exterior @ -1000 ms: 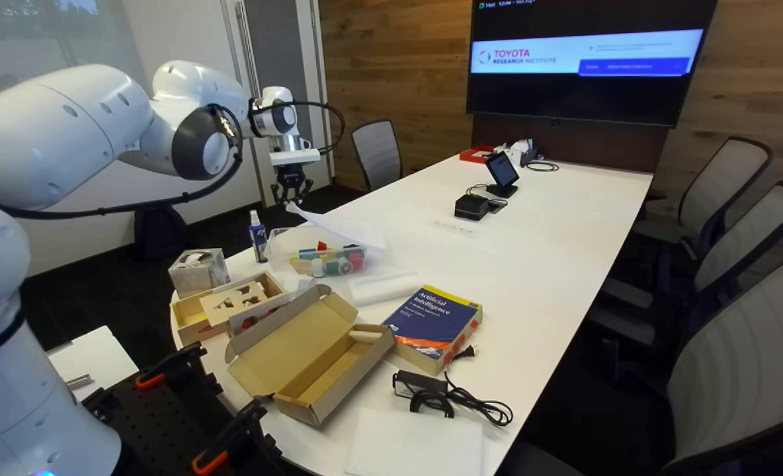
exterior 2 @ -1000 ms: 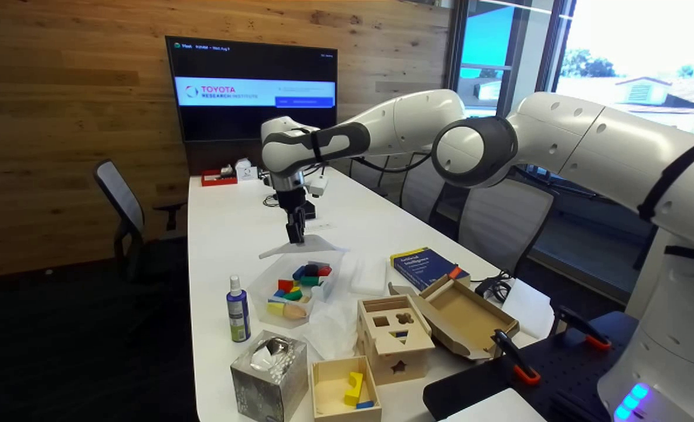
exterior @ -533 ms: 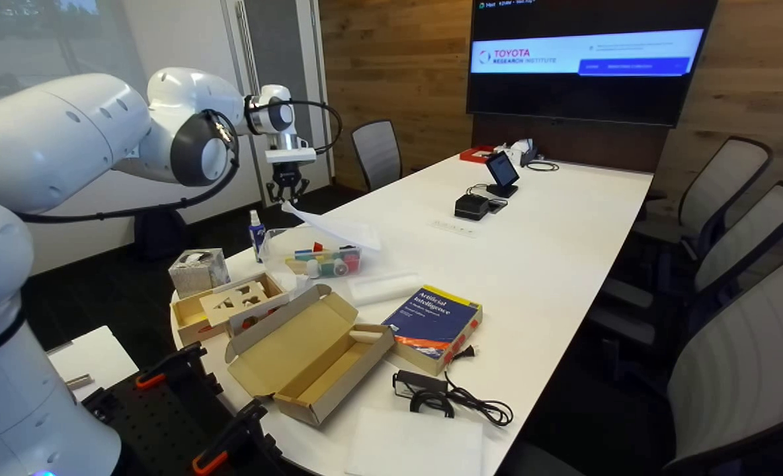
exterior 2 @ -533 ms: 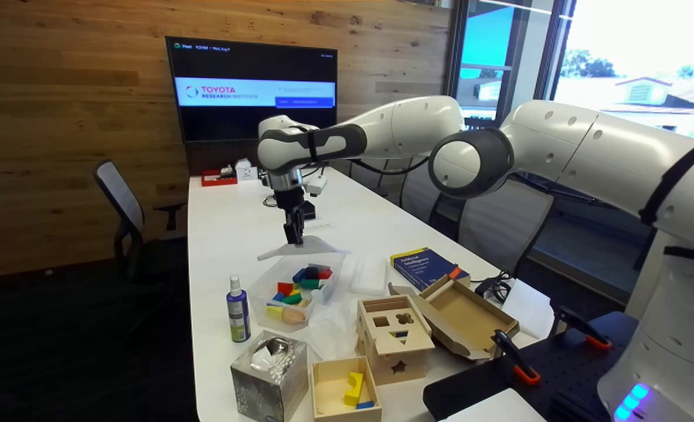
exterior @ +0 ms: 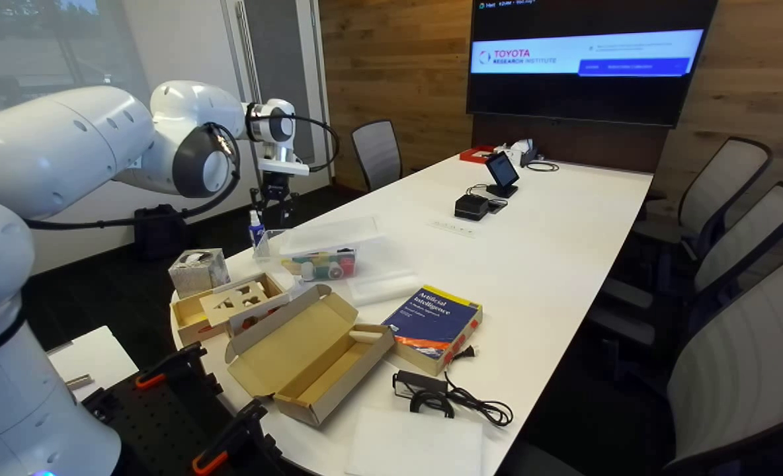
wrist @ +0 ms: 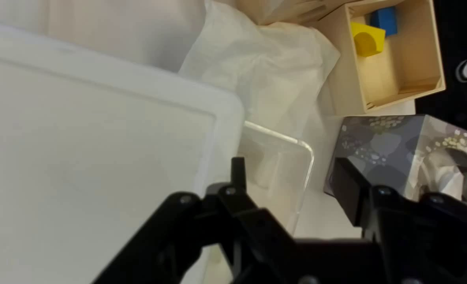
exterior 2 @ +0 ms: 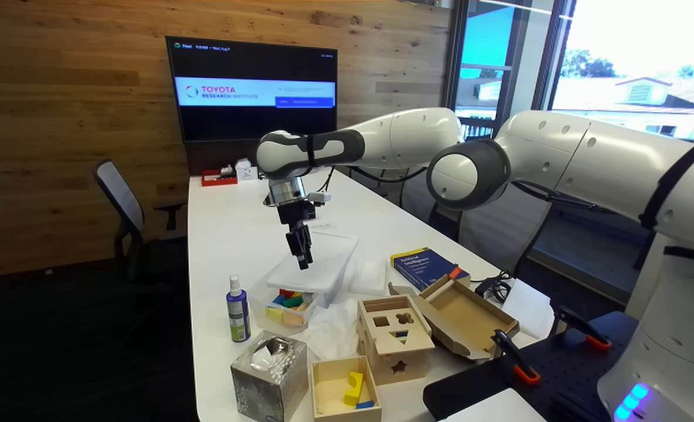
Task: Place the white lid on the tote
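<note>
"White rectangular plastic lid [exterior 2: 332,258]: position?"

"Lying across the clear rectangular plastic tote [wrist: 296,159], over its far part in an exterior view. Near end uncovered; small colourful blocks [exterior 2: 293,301] show there. Level or tilted: cannot tell. Tote sits by the left long edge of the long white table [exterior 2: 224,234] in both exterior views."

"End effector?"

"Black two-fingered gripper [wrist: 290,167], fingers spread wide apart. Wrist view: one finger over the lid's edge, the other in front of a grey patterned tissue box [wrist: 379,152], tote corner visible in the gap. Contact with the lid: cannot tell."

"What crowds the tote?"

"Thin crumpled white sheet [wrist: 265,71], just beside the rim, between the tote and a pale wooden shape-sorter box [exterior 2: 414,366]. Upright purple spray bottle [exterior 2: 238,310] with a white top, between the tote and the left long edge. Tissue box just past the uncovered end, toward the table's near left corner."

"And beyond?"

"Pale open wooden tray [exterior 2: 329,384], yellow and blue blocks [exterior 2: 354,387] inside, at the near end. Brown open cardboard box [exterior: 286,354], then a thick blue book [exterior: 434,320], toward the right long edge; black power adapter [exterior: 421,381] nearer that edge."
</note>
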